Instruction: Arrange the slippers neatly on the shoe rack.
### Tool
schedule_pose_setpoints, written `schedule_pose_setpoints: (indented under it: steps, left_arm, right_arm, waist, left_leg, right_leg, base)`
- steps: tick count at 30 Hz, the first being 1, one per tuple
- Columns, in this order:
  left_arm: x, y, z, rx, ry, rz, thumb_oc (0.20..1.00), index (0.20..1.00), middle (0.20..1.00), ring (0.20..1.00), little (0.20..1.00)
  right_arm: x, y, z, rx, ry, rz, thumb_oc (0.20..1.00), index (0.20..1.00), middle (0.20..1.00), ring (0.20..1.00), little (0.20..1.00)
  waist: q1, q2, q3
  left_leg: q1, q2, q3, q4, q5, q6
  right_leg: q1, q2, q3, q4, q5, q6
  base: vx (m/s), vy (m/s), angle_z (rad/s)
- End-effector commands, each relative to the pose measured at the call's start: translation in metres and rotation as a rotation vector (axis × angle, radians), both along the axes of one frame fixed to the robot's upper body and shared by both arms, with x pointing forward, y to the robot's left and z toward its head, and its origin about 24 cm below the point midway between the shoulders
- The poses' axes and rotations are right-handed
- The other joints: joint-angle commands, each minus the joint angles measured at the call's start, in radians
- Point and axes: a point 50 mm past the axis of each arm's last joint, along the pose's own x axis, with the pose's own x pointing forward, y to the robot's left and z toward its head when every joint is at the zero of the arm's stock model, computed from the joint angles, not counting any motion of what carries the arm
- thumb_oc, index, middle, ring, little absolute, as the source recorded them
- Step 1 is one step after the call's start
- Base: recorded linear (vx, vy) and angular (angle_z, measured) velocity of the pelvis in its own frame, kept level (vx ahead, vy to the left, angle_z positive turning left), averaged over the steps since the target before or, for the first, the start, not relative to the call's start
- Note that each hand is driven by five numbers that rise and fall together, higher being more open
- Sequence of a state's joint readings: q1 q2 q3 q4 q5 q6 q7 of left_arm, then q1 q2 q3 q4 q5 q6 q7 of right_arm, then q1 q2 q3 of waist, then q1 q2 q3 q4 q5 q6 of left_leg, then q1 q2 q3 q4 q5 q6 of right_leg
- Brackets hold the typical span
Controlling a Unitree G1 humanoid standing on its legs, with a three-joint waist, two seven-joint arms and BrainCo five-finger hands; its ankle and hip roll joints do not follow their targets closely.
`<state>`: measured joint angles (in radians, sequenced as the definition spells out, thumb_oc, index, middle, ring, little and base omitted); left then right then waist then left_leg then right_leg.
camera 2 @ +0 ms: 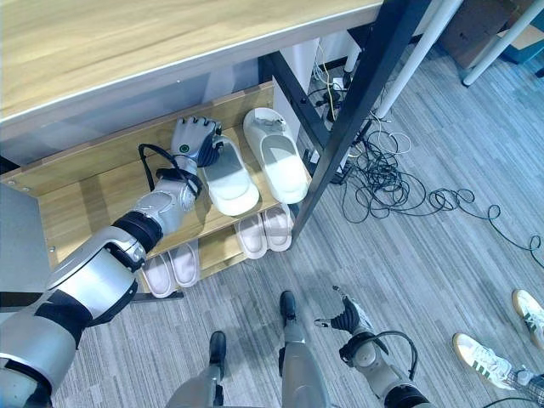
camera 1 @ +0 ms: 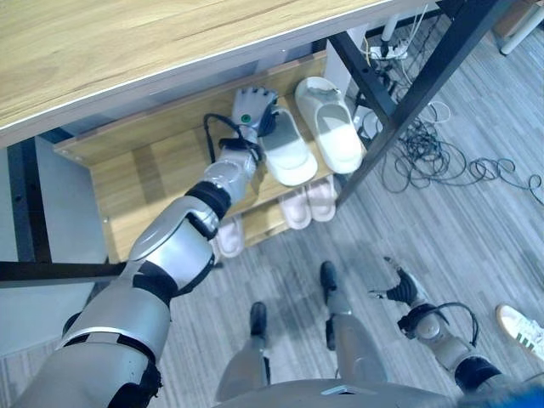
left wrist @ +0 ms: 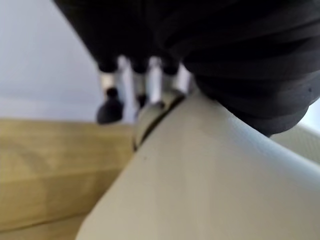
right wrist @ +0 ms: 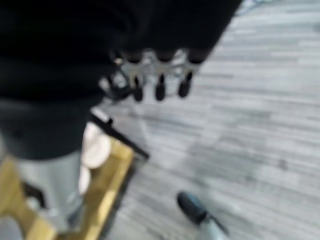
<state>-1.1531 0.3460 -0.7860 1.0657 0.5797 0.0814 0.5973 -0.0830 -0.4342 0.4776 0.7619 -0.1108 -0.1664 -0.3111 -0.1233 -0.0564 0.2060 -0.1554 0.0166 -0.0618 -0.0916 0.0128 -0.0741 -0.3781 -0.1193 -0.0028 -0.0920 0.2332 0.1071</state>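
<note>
Slippers on the shoe rack (camera 1: pixel 127 183), left hand (camera 1: pixel 252 106) at work.
Upper shelf: left hand's fingers curl round the toe of one white slipper (camera 1: pixel 286 150), its partner (camera 1: pixel 331 124) just beside it to the right. Lower shelf (camera 2: pixel 223 252) holds two pinkish pairs (camera 2: pixel 172 267) (camera 2: pixel 264 231). Right hand (camera 2: pixel 348 320) hangs over the floor (camera 2: pixel 442 280), fingers relaxed.

No legible text, labels, numbers or signs in any view. White slippers (camera 1: pixel 289 146) on the top shelf of the shoe rack (camera 1: pixel 127 170): plain surfaces, no print readable. Pale pink slippers (camera 1: pixel 308 204) on the shelf below them: no markings legible. Left hand (camera 1: pixel 253 107), at the rear of the top shelf: a small green round mark on its back, no characters legible in it.
</note>
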Motion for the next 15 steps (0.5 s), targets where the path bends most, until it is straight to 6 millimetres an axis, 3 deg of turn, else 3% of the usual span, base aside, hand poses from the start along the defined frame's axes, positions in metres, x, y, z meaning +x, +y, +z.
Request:
schedule_pose_setpoints:
  steps: [1,6,15]
  left_arm:
    - [0.006,-0.009,0.054,0.032,-0.157,0.000,0.200,0.200,0.200,0.200,0.200]
    - [0.005,-0.016,0.063,0.030,-0.185,-0.033,0.200,0.200,0.200,0.200,0.200]
    - [0.005,-0.012,0.081,0.064,-0.238,-0.016,0.200,0.200,0.200,0.200,0.200]
  right_arm:
    - [0.024,-0.005,0.024,0.002,-0.130,0.007,1.000,1.000,1.000,1.000,1.000]
    - [0.028,-0.003,0.026,0.002,-0.144,0.009,1.000,1.000,1.000,1.000,1.000]
    - [0.030,-0.001,0.028,0.002,-0.159,0.019,1.000,1.000,1.000,1.000,1.000]
  waist:
    - [0.007,0.043,0.069]
    - [0.004,0.045,0.081]
    - [-0.001,0.044,0.092]
  left_leg:
    - [-0.151,0.004,0.012,0.004,0.051,0.028]
    - [-0.159,0.003,0.015,0.004,0.052,0.027]
    - [-0.169,0.005,0.022,0.004,0.052,0.027]
  right_leg:
    - [0.067,0.004,-0.020,0.039,-0.154,0.050]
    - [0.055,0.002,-0.019,0.042,-0.151,0.051]
    - [0.042,0.001,-0.014,0.045,-0.148,0.053]
  base:
    - [0.00,0.000,0.00]
    - [0.00,0.000,0.00]
    - [0.00,-0.001,0.00]
